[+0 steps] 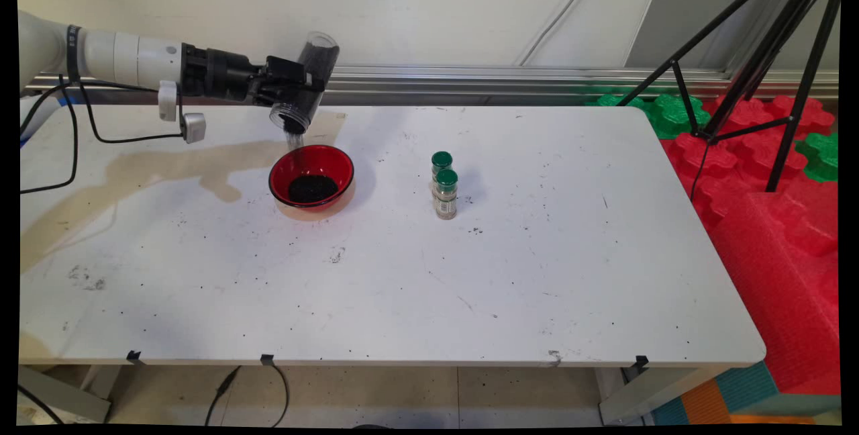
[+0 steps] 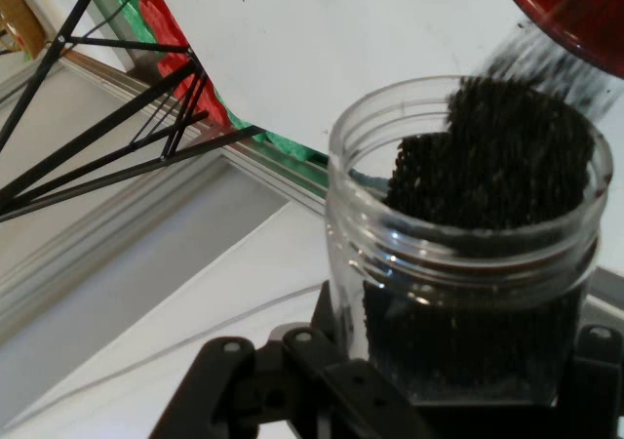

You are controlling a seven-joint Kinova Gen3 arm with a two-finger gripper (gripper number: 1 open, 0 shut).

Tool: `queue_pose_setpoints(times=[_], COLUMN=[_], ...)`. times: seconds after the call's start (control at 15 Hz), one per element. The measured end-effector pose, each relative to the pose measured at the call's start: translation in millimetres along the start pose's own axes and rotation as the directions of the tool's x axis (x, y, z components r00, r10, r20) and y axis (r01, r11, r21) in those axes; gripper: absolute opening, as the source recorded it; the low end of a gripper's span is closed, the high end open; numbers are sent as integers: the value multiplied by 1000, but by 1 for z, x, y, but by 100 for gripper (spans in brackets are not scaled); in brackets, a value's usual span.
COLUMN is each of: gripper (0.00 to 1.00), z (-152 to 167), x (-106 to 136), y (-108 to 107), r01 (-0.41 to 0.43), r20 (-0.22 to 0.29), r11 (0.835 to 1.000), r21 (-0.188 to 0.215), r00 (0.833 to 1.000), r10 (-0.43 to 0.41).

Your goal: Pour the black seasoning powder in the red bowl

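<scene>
My gripper (image 1: 300, 89) is shut on a clear plastic jar (image 1: 309, 79) of black grains, held above the table's left half. The jar is tipped mouth-down, and a thin stream of grains falls from it into a red bowl (image 1: 311, 176) just below. A dark heap of grains lies in the bowl's bottom. In the hand view the jar (image 2: 468, 254) fills the right half, its open threaded mouth towards the bowl's rim (image 2: 575, 19) at the top right, with grains spilling over the lip.
Two small spice jars with green caps (image 1: 444, 186) stand close together to the right of the bowl. A black tripod (image 1: 758, 66) and red and green foam blocks (image 1: 772, 186) stand off the table's right side. My arm's brownish shadow falls on the table's left part.
</scene>
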Motion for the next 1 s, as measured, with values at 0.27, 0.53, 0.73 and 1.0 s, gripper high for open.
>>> queue_pose_setpoints(times=[0.27, 0.53, 0.73, 1.0], gripper=[0, 0, 0, 0], z=[0, 0, -1, -4], x=[0, 0, -1, -3], y=[1, 2, 2, -1], r01=[76, 198, 302, 442], r20=[-1, -6, -12, -22], r11=[997, 980, 953, 896], r21=[-11, -23, -29, -35], r00=[997, 980, 953, 896], r10=[-76, -199, -303, -443])
